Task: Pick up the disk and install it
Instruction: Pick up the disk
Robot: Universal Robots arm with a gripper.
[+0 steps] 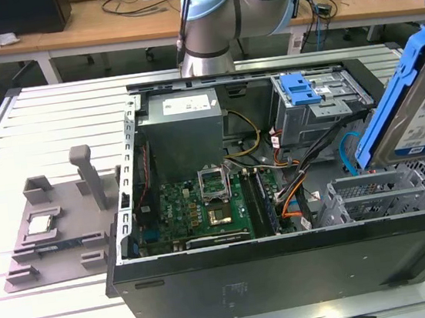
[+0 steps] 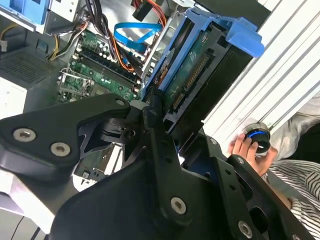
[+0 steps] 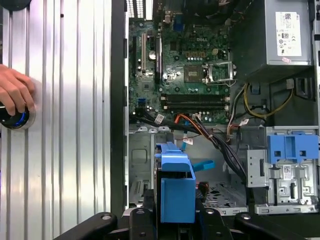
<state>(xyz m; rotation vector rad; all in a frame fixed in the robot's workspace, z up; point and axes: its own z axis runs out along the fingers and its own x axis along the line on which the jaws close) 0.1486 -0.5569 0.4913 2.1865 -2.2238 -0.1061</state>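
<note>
The disk (image 1: 423, 114) is off the table and clamped in the gripper (image 3: 175, 202): in the first wrist view the black jaws close on both sides of its blue carrier frame (image 3: 177, 185), with no gap showing. In the exterior view the disk stands on edge at the exterior view's right, label side out. Its long axis runs steeply upward and leans toward that same side, and its lower end hangs just above the silver perforated drive bay (image 1: 376, 195) in the near right corner of the open computer case (image 1: 288, 270). The disk does not yet touch the bay. The second wrist view shows the green circuit-board face of the disk (image 2: 195, 67) turned toward the motherboard (image 2: 100, 70). The governing relation, as judged here, is that the bay lies directly below and slightly inboard of the held disk, so the tilt of the long axis against the bay walls matters most. Count: one disk, one arm (image 1: 214, 11), one gripper, one case. There is one grey cage (image 1: 323, 114) with one blue latch (image 1: 302, 87) behind the bay. One processor chip (image 1: 40, 224) sits on one grey fixture (image 1: 61, 251), well apart on the slatted table (image 1: 51, 109). One person's hand (image 3: 15, 90) rests on a round control (image 3: 17, 119) beside the case.
</note>
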